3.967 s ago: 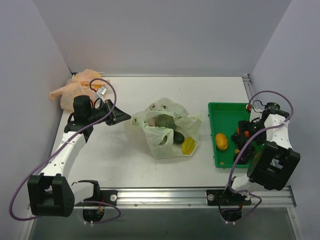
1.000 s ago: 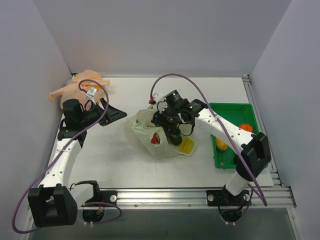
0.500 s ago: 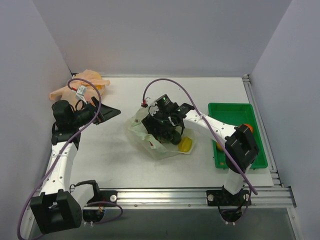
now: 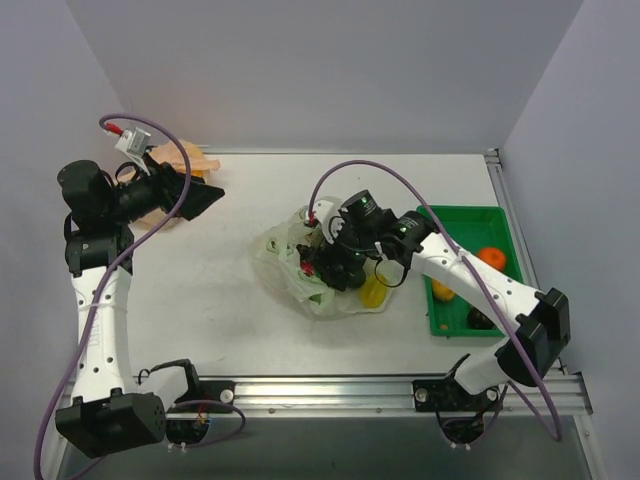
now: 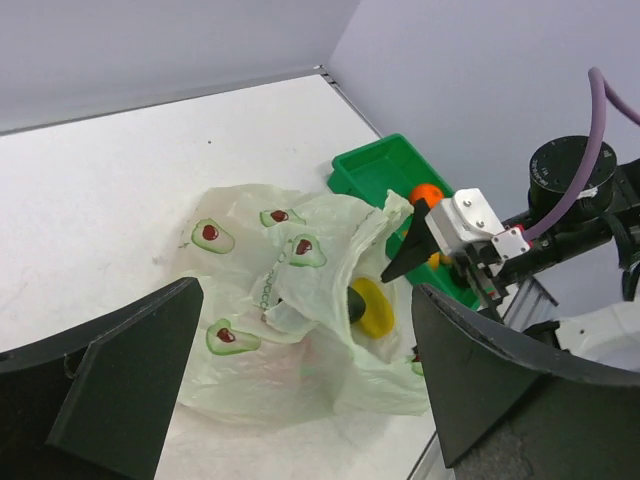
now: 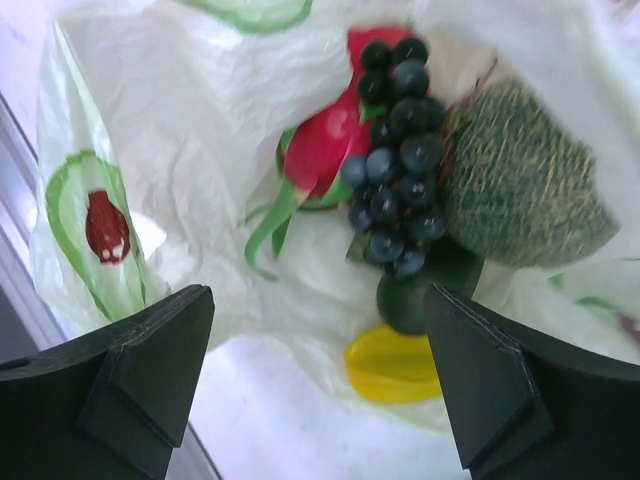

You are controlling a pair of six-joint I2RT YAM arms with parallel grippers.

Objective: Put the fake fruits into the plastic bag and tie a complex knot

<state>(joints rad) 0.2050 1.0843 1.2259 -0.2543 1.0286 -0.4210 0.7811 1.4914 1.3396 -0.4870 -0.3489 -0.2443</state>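
Because the right gripper (image 4: 333,268) hangs open over the bag (image 4: 285,250) at mid-table, grapes (image 6: 395,150) inside, it should probably lift straight clear before fetching the orange (image 4: 491,256) from the right tray (image 4: 470,215); left gripper (image 4: 205,195) open, far left.

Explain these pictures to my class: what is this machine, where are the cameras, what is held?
Two robot arms are bolted to a table, each ending in a two-finger pincer. One picture looks down from above; the other two come from wrist cameras, so the dark wedges at their lower corners are fingers. On the table lie a pale green bag, a green tray with an orange, and a peach bag. The right pincer hangs open over the green bag, where grapes and a dragon fruit lie. The left pincer is raised, open. Neither holds anything.
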